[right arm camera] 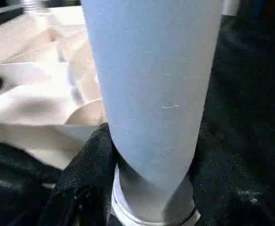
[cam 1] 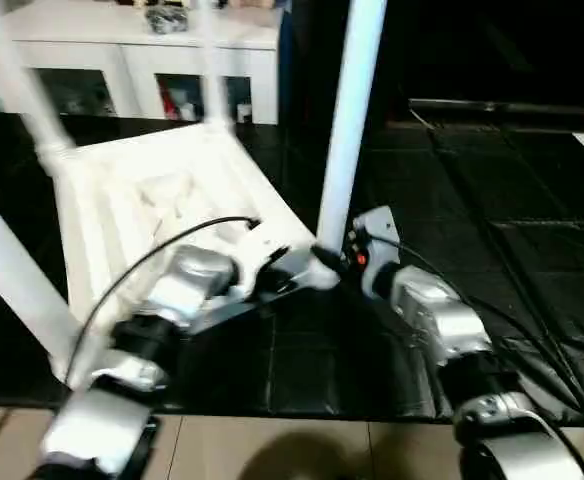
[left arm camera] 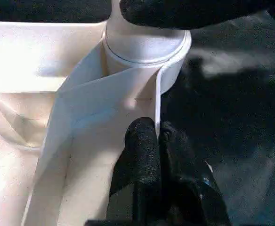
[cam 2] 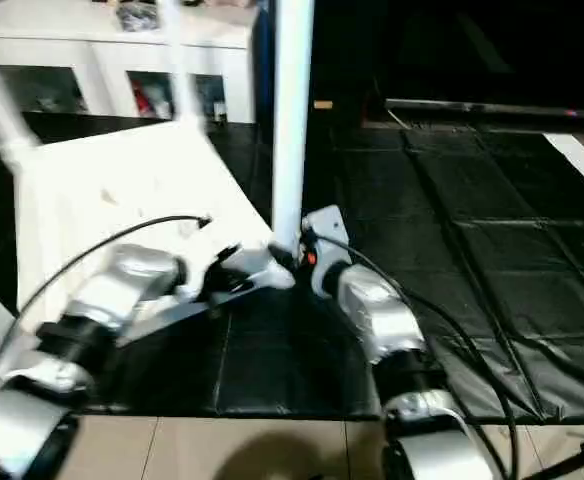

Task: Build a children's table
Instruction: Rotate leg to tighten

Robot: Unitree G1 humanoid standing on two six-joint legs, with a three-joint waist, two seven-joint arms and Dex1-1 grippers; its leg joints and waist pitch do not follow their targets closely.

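From the head camera's left eye, the table top (cam 1: pixel 152 210) lies upside down on the black floor mat (cam 1: pixel 532 290), its ribbed underside facing up, in front of a white cabinet (cam 1: pixel 122 55) with glass doors. One leg (cam 1: pixel 350 120) stands upright in the corner of the top nearest the robot, and three more legs rise from its other corners, one (cam 1: pixel 7 280) at its near left corner, one (cam 1: pixel 17 85) at its far left corner and one (cam 1: pixel 210 70) at its far corner by the cabinet. The left gripper (cam 1: pixel 307 268) reaches to the top's edge right beside the upright leg, while the right gripper (cam 1: pixel 344 252) meets the base of that leg from the other side. The right eye shows the same layout, with the leg (cam 2: pixel 292 120) rising between the two silver forearms. In the left wrist view the left gripper's fingers (left arm camera: pixel 144 150) are pinched closed on the thin wall of the top (left arm camera: pixel 154 101) just below the round socket (left arm camera: pixel 147 54) that holds the leg. In the right wrist view the right gripper's fingers (right arm camera: pixel 88 169) wrap both sides of the leg (right arm camera: pixel 151 84) low down, just above the socket, clamped around it, with the ribbed underside (right arm camera: pixel 38 84) beyond.
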